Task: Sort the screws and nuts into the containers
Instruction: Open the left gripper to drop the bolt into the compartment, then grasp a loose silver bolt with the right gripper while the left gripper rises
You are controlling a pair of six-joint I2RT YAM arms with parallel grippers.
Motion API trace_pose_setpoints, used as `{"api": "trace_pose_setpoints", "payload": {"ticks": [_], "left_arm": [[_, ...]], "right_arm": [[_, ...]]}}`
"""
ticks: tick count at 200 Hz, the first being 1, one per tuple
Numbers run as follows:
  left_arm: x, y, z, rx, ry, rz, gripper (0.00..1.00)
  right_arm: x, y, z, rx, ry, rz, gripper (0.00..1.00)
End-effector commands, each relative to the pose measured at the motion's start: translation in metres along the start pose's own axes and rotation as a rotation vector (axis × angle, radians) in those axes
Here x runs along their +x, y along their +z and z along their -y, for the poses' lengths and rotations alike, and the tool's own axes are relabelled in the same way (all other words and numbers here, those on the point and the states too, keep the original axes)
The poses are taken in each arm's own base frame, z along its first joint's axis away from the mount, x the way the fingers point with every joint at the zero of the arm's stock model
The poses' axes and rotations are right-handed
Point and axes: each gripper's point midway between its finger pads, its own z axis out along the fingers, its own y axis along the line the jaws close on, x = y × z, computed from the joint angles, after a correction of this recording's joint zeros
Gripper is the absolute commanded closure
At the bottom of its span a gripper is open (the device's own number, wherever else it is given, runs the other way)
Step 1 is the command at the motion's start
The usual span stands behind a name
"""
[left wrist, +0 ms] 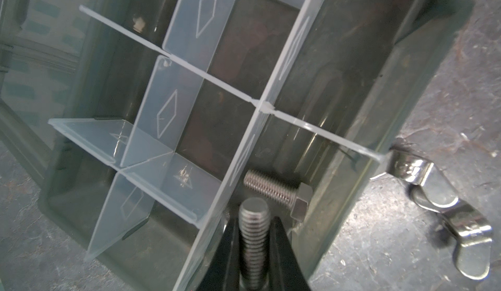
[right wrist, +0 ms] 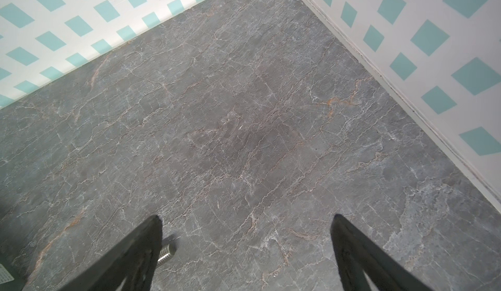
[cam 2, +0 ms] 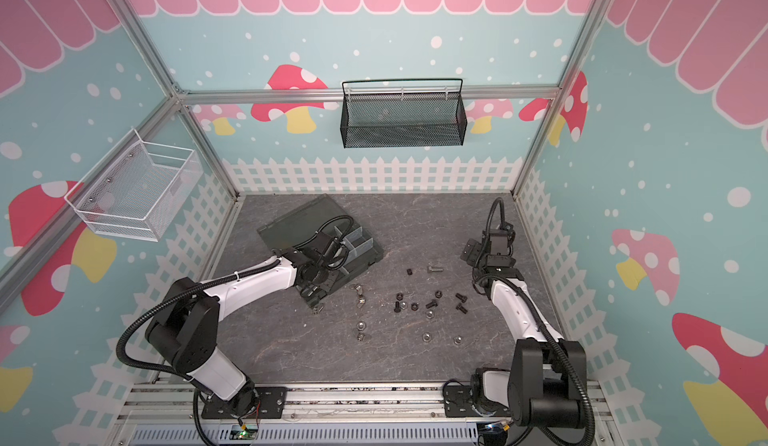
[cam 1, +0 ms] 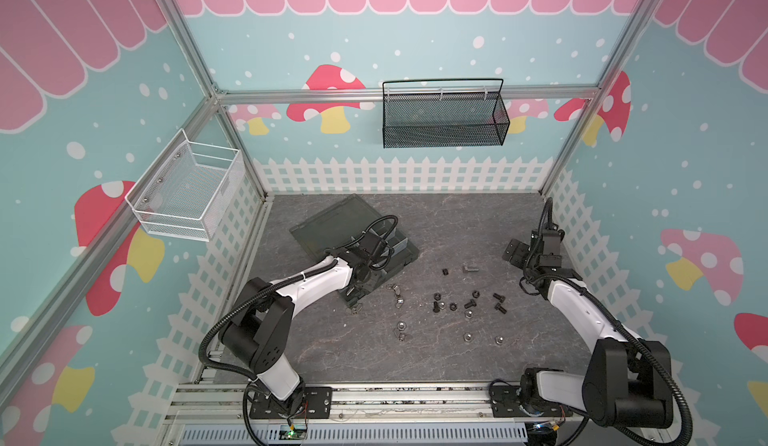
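Note:
The dark grey organiser box (cam 1: 405, 248) lies open at the back left of the table, its lid (cam 1: 332, 223) flat behind it. My left gripper (left wrist: 253, 219) hangs over a container along the box's near wall, shut on a silver screw (left wrist: 253, 238). A second silver screw (left wrist: 276, 192) lies in that container. Two silver wing nuts (left wrist: 423, 173) rest on the table just outside the box. Black screws and nuts (cam 1: 469, 302) and silver nuts (cam 1: 468, 336) are scattered mid-table. My right gripper (right wrist: 245, 219) stands open and empty at the right, a silver screw (right wrist: 166, 253) beside one finger.
A white wire basket (cam 1: 187, 190) hangs on the left wall and a black mesh basket (cam 1: 444, 115) on the back wall. The fence-patterned right wall (right wrist: 433, 72) runs close to my right gripper. Pale dividers (left wrist: 168, 113) split the box.

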Motion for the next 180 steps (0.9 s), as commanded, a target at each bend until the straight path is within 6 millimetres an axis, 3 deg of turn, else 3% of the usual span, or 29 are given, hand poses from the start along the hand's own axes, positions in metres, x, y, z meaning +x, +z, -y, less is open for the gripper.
{"api": "trace_pose_setpoints", "payload": {"ticks": [1,74,118,143,180], "left_arm": [[-0.001,0.002,0.001,0.012,-0.002,0.004,0.77],[-0.005,-0.007,0.001,0.020,-0.017,0.028,0.71],[-0.017,-0.025,0.002,0.054,-0.053,0.083,0.65],[-0.023,-0.033,-0.001,0.047,-0.078,0.112,0.59],[-0.030,-0.044,-0.005,0.048,-0.145,0.164,0.46]], "right_arm": [[0.000,0.000,0.000,0.007,0.010,-0.003,0.02],[0.000,-0.001,-0.002,0.001,0.011,-0.010,0.02],[0.017,-0.006,-0.005,0.013,-0.005,-0.109,0.01],[0.029,-0.009,-0.015,0.001,-0.025,-0.161,0.03],[0.048,-0.009,-0.046,-0.059,-0.072,-0.226,0.07]]}}
